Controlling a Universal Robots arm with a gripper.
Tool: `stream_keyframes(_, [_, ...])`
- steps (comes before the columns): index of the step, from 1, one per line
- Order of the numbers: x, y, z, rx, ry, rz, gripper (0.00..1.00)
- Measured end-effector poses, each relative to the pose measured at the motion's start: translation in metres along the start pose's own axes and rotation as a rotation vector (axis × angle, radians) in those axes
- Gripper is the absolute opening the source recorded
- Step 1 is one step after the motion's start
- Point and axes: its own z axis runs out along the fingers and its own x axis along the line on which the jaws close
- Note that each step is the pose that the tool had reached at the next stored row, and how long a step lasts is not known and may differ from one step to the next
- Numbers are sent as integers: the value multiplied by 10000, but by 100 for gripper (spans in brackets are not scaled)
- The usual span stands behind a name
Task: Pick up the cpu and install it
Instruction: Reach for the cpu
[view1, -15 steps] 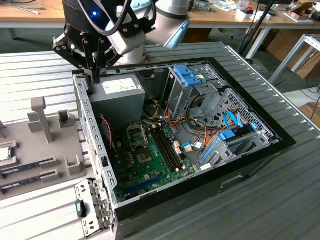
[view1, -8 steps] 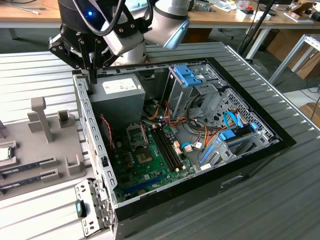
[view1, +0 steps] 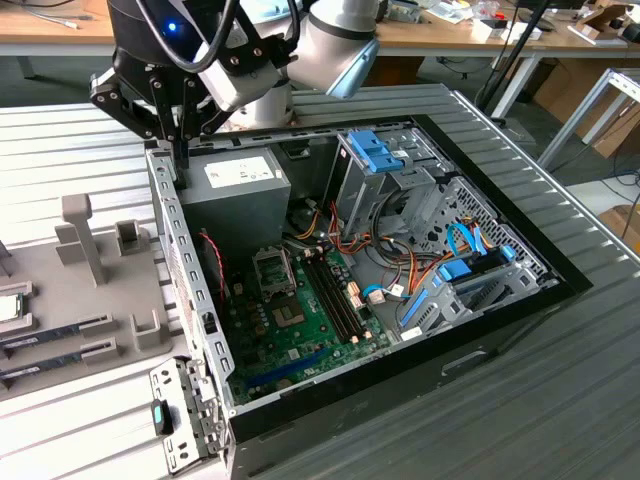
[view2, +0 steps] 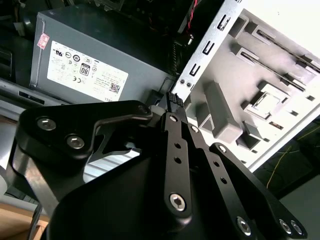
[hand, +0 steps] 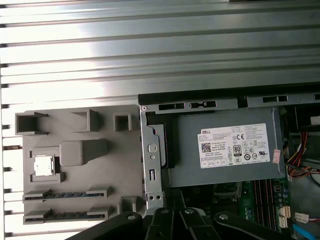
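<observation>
Your black metal gripper (view2: 173, 98) hangs at the rim of the open black computer case (view1: 168, 225), fingers pressed together on nothing. The small square silvery cpu (hand: 42, 166) lies in the grey plastic tray (hand: 102, 172), well apart from the gripper.

The cpu (hand: 42, 166) is seen in the first wrist view as a small, flat, square chip with a pale silvery metal top. It is laid level, metal face up, in a square recess of the grey holder tray (hand: 80, 200). It is placed beside a rounded grey block (hand: 82, 151), with two long slotted rows (hand: 67, 193) running near it.
</observation>
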Motion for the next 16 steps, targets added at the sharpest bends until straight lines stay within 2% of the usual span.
stream_keyframes(16, [124, -9, -3, 0, 0, 1, 11])
